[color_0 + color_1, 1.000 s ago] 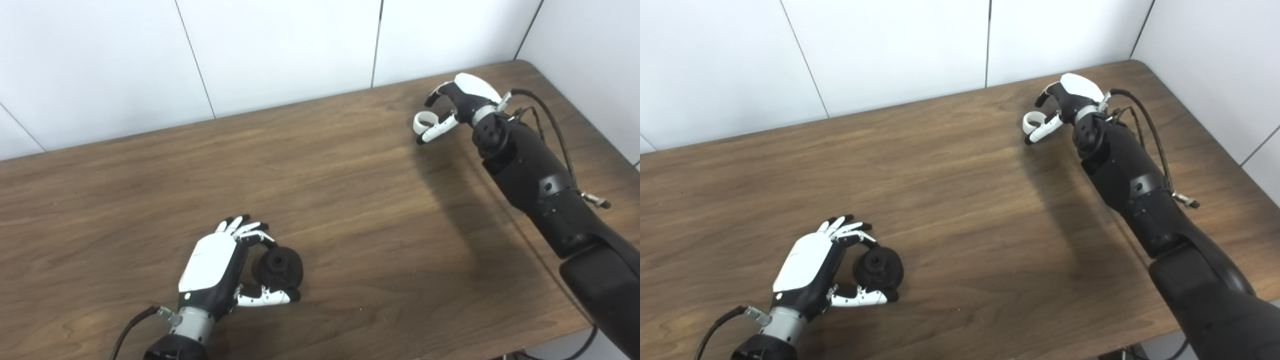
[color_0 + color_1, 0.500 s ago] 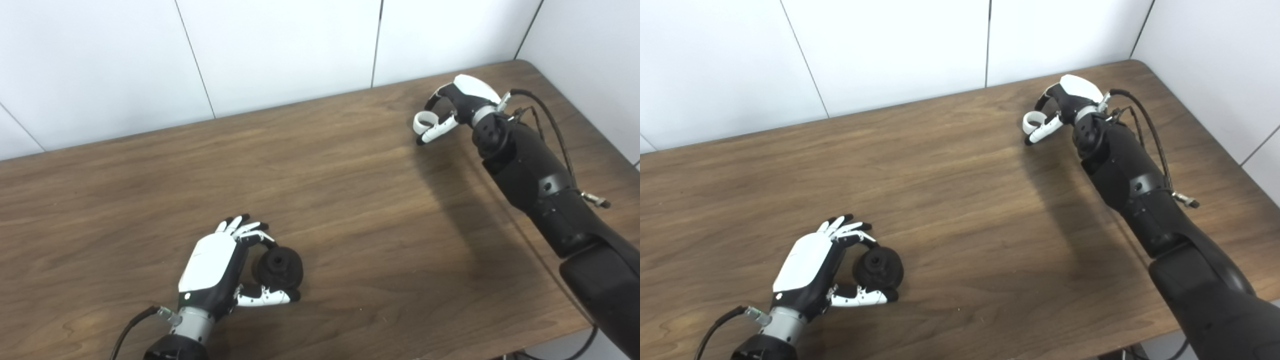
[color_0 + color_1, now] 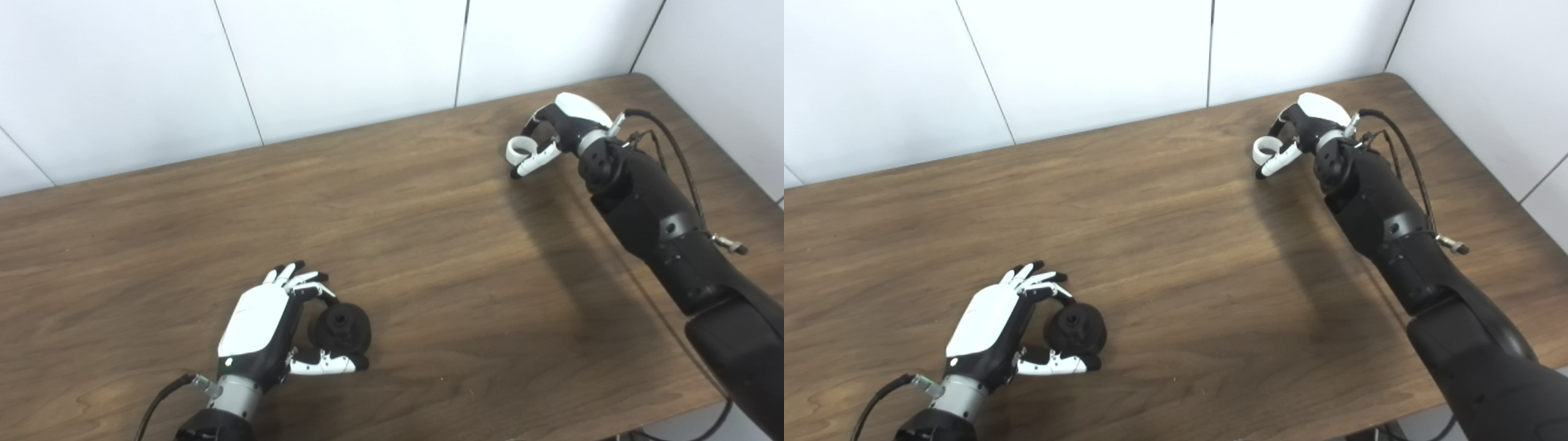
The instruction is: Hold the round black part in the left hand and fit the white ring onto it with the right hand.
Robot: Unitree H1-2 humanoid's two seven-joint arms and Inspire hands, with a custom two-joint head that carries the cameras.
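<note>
Nearest to me, my left hand [image 3: 263, 334] rests low on the wooden surface [image 3: 429, 257], its white back turned up and its wrist cable trailing toward the bottom edge. The round black part [image 3: 341, 328] sits just to the hand's inner side, on the surface. The hand's fingers [image 3: 306, 283] curl over the part's far edge and the thumb [image 3: 321, 365] lies along its near edge, so the hand is cupped around the part. I see contact at both sides, but I cannot tell whether the grip is firm or whether the part's weight is on the surface alone. A raised central hub is visible on the part's upper face.

Between the two hands lies a wide stretch of bare wood, crossed by the shadow of the right arm.

Farthest from me, my right hand [image 3: 1301, 125] is near the back right corner of the surface, well apart from the left hand. The white ring [image 3: 1266, 148] is at this hand's fingertip end. The thumb lies against the ring's near side and the curled fingers come down on its far side, so the hand is closing on the ring in a pinch. I cannot tell whether the ring is lifted clear or touching the wood. The ring's opening faces roughly upward.
</note>
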